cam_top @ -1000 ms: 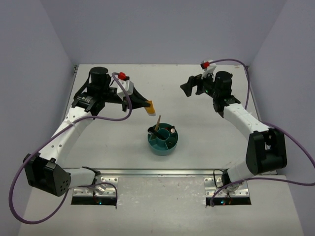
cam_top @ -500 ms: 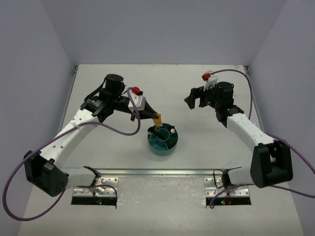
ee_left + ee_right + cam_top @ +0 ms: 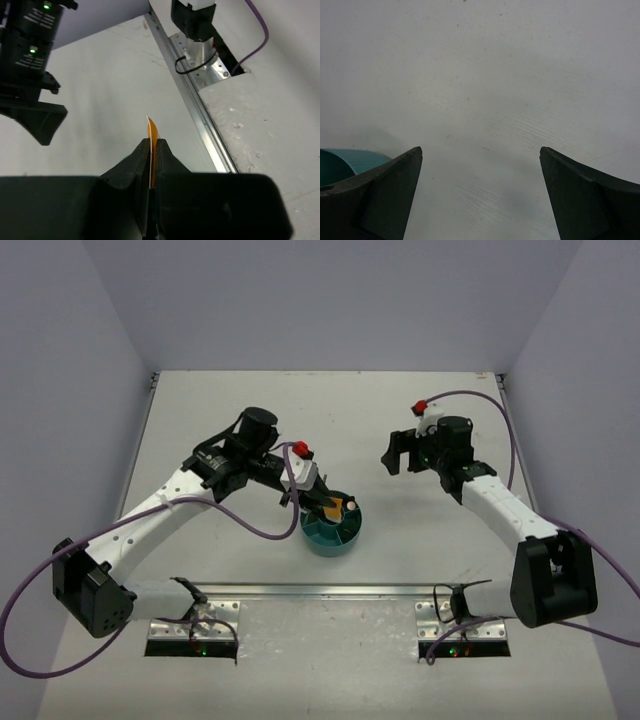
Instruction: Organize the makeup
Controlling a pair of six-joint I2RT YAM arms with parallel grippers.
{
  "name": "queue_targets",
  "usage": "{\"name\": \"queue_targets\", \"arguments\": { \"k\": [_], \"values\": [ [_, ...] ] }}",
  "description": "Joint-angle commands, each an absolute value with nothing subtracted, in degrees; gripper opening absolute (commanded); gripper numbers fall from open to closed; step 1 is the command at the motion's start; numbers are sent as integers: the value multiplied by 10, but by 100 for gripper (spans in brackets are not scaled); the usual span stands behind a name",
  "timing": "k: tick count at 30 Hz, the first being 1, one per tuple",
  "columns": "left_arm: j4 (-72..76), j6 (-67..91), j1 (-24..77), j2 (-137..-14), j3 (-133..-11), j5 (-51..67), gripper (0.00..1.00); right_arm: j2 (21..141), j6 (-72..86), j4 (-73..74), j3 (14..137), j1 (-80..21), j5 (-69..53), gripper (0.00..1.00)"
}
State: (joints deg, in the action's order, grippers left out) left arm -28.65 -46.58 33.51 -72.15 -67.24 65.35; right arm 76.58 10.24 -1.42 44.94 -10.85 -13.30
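Over the pale tabletop [image 3: 200, 420], pinching the orange-and-white packet [image 3: 331, 508] across its flat faces in the clenched left claw [image 3: 320, 503] just above the teal bowl [image 3: 335, 533], likely light, thin and floppy, while idling the released right claw [image 3: 393, 452] right of the bowl.

The right gripper [image 3: 480, 150] holds its two dark, matte, wedge-shaped fingers [image 3: 385, 195] spread wide, with nothing between them. Between and beyond the fingertips lies a pale grey, faintly scratched table surface [image 3: 495, 70] with a few small specks. The curved edge of a teal round bowl [image 3: 355, 159] shows just outside the finger at the view's left, partly hidden behind it.
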Motion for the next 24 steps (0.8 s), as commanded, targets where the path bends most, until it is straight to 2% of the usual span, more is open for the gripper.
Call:
{"name": "queue_targets", "arguments": {
  "k": [1, 8, 15, 24],
  "values": [
    [-292, -476, 379, -700, -644, 641, 0, 729, 123, -8, 425, -108, -116, 99],
    [-288, -530, 385, -680, -592, 612, 0, 671, 162, -11, 369, -108, -108, 99],
    [-110, -480, 386, -672, -494, 552, 0, 590, 183, 19, 318, -109, -84, 99],
    [-90, -526, 388, -689, -449, 542, 0, 508, 169, 50, 281, -109, -50, 99]
  ]
}}
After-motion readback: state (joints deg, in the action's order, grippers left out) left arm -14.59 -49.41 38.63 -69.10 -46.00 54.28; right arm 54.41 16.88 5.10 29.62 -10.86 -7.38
